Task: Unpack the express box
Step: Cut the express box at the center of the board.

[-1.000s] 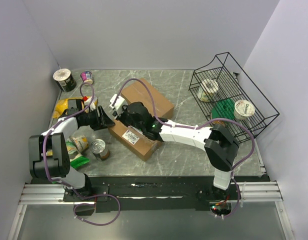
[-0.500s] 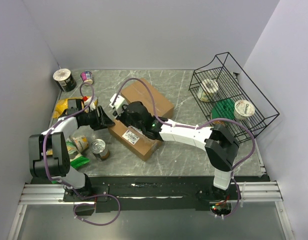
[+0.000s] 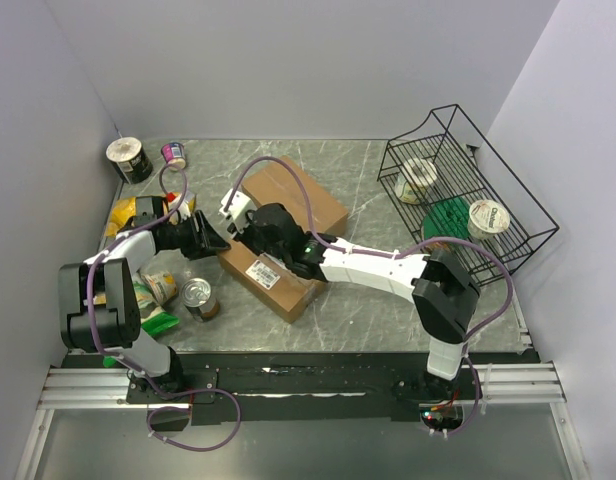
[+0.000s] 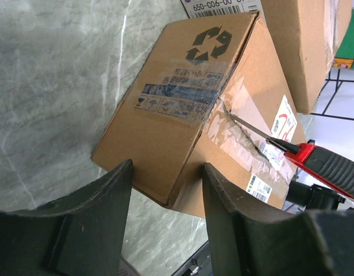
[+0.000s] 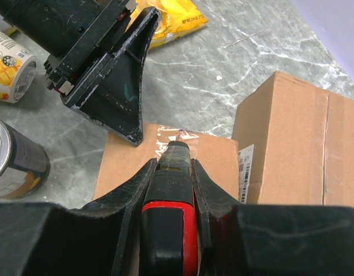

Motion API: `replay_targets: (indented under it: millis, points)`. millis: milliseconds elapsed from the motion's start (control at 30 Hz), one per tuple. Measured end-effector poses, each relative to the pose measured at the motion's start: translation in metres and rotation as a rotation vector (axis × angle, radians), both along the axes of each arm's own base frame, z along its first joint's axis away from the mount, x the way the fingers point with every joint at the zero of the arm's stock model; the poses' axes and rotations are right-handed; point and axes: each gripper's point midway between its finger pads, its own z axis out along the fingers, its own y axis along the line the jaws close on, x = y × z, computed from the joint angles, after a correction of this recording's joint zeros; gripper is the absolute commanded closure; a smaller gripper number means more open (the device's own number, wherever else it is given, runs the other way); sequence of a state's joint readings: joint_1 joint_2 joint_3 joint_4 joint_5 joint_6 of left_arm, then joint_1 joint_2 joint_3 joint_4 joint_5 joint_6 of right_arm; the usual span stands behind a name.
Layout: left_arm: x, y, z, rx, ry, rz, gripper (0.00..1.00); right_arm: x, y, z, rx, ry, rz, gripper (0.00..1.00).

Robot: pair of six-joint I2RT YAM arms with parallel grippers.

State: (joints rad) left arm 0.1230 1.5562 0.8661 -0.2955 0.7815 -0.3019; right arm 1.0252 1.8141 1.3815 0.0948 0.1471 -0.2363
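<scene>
The express box (image 3: 271,272) is a brown cardboard carton with taped seams and white labels, lying mid-table. In the left wrist view the box (image 4: 183,109) shows a torn tape seam. My right gripper (image 3: 250,226) is shut on a red and black utility knife (image 5: 168,195). The knife (image 4: 323,164) has its blade in the tape seam on the box's top. My left gripper (image 4: 166,172) is open, its jaws on either side of the box's left corner. It also shows in the top view (image 3: 210,240) and the right wrist view (image 5: 116,86).
A second brown box (image 3: 294,198) lies just behind the first. Two cans (image 3: 200,298) and a green packet (image 3: 156,321) sit left of the box, with a yellow bag (image 3: 123,215) behind them. A black wire basket (image 3: 468,195) holding cups stands at the right.
The right gripper with the knife has barely moved. The left arm stays at the box corner.
</scene>
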Motion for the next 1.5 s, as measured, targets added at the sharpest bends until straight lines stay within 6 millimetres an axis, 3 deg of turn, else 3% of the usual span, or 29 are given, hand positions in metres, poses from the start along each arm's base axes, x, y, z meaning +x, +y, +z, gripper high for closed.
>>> replay_targets:
  millis: [267,333,433,600,800,967,1033,1133,1300,1500]
  points:
    - [0.000,-0.003,0.001,-0.024,0.009,-0.008,0.50,-0.005,-0.010,0.004,-0.009,0.014,-0.013,1.00]
    - [0.001,-0.004,0.001,-0.025,0.006,-0.008,0.46,-0.008,-0.015,0.005,-0.018,0.027,-0.016,1.00]
    - [0.000,-0.004,0.002,-0.030,0.009,-0.007,0.32,-0.011,-0.019,0.006,-0.020,0.034,-0.019,1.00]
    - [-0.002,-0.005,0.004,-0.037,0.008,-0.015,0.25,-0.013,-0.024,0.006,-0.031,0.042,-0.024,1.00]
    - [0.001,-0.011,0.039,-0.071,-0.120,-0.048,0.17,-0.013,-0.024,0.006,-0.031,0.044,-0.027,1.00]
    - [0.019,-0.015,0.069,-0.073,-0.274,-0.073,0.27,-0.013,-0.024,0.004,-0.031,0.042,-0.026,1.00]
    - [0.034,-0.017,0.067,-0.075,-0.268,-0.082,0.27,-0.013,-0.024,0.004,-0.032,0.040,-0.024,1.00]
    - [0.050,-0.020,0.046,-0.091,-0.223,-0.085,0.28,-0.013,-0.023,0.004,-0.034,0.038,-0.016,1.00]
    - [0.047,-0.035,0.019,-0.121,-0.135,-0.121,0.27,-0.014,-0.023,0.004,-0.039,0.035,-0.005,1.00]
    - [0.043,-0.067,0.019,-0.136,-0.130,-0.211,0.32,-0.015,-0.022,0.004,-0.039,0.037,0.003,1.00]
